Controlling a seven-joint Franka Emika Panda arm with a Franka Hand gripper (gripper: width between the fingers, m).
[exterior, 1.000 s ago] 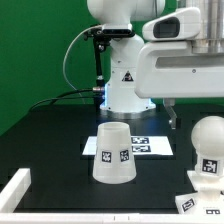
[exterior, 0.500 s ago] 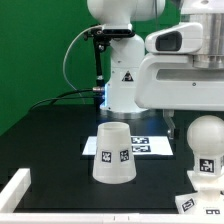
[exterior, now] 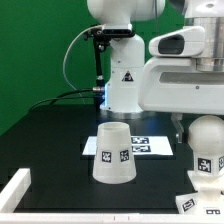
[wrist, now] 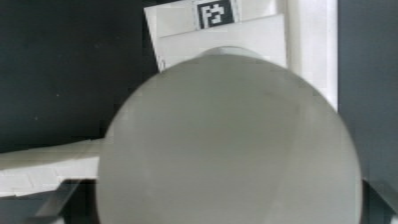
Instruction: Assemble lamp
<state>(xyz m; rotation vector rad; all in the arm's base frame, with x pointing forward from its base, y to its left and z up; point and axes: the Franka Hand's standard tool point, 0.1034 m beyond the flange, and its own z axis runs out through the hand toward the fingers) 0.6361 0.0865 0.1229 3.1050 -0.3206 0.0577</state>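
Observation:
The lamp shade (exterior: 113, 153), a white truncated cone with tags, stands wide end down mid-table. The round-headed bulb (exterior: 207, 142) stands upright at the exterior view's right, and the square-footed base (exterior: 200, 190) is right below it. I cannot tell whether they are joined. My gripper (exterior: 188, 122) is lowered around the bulb's head. In the wrist view the bulb (wrist: 222, 140) fills most of the picture. My gripper (wrist: 214, 208) is open, and one dark finger (wrist: 50, 205) shows at the bulb's side, touching it. The other finger is hidden.
The marker board (exterior: 148, 147) lies behind the shade. A white rail (exterior: 14, 187) runs along the table's front at the exterior view's left. The arm's pedestal (exterior: 120, 85) stands at the back.
The arm's hand has moved lower, over the bulb. The shade and base have stayed put, but the bulb has turned and shifted a little.

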